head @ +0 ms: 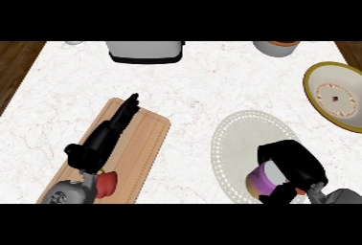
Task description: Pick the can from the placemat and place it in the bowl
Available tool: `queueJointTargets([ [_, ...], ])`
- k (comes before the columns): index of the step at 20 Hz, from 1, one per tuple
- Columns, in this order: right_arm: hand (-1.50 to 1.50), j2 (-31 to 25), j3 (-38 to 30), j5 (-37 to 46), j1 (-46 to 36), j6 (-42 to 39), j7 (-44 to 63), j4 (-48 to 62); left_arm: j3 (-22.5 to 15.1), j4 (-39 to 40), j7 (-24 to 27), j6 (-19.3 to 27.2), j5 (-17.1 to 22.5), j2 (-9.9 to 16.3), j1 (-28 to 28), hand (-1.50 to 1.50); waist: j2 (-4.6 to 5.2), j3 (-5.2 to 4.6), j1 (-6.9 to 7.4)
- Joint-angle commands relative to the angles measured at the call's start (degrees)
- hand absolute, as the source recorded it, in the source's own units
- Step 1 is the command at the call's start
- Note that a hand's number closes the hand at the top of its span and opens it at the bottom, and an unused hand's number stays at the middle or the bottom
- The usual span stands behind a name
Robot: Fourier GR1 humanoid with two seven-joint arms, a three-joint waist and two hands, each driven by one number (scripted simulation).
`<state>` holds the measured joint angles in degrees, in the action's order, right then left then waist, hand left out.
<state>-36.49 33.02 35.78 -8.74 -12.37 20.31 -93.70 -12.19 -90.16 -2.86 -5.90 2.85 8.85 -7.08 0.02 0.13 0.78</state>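
Note:
A purple can (260, 180) with a pale top sits at the near edge of the round white lace placemat (244, 139). My right hand (295, 165) is curled round it from the right, thumb and fingers wrapping its sides and hiding part of it. The bowl (338, 94), cream inside with a yellow rim and a red-dotted ring pattern, lies at the right edge of the counter, beyond the placemat. My left hand (106, 136) rests open over the wooden cutting board (145, 143), fingers straight and pointing away.
A red item (106, 184) lies on the cutting board near my left wrist. A grey toaster-like appliance (146, 51) stands at the back centre, and a grey pot with an orange rim (277, 47) at the back right. White marble counter (191, 91) spreads between them.

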Motion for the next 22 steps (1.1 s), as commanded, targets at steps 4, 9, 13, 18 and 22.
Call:
queueJointTargets([
  [4,1.50,-13.2,-5.8,5.7,2.4,14.4,-28.0,7.3,0.3,-0.4,1.1,0.0,-0.6,0.5,2.4,0.00,0.00,0.01,-0.87],
  [9,1.50,-11.6,-15.9,-1.1,3.2,22.3,-32.4,6.4,0.5,-1.0,-1.5,0.6,-0.3,-0.8,-0.1,0.00,-0.12,-0.05,-1.63],
  [13,1.50,-11.5,-25.0,-14.1,1.0,19.4,-34.7,1.7,0.6,-3.1,-4.5,1.5,-0.6,-0.9,-1.1,0.00,-0.35,-0.06,-1.93],
  [18,1.50,-9.9,-33.2,-24.8,0.1,14.6,-35.8,5.5,0.8,-1.3,-0.9,-0.3,-0.6,-0.4,1.7,0.00,-0.03,-0.11,-0.97],
  [22,1.50,-8.3,-34.7,-20.0,-5.3,12.5,-36.2,14.2,0.6,1.1,1.3,-0.4,-2.0,-2.3,1.3,0.00,0.06,-0.13,-0.45],
])
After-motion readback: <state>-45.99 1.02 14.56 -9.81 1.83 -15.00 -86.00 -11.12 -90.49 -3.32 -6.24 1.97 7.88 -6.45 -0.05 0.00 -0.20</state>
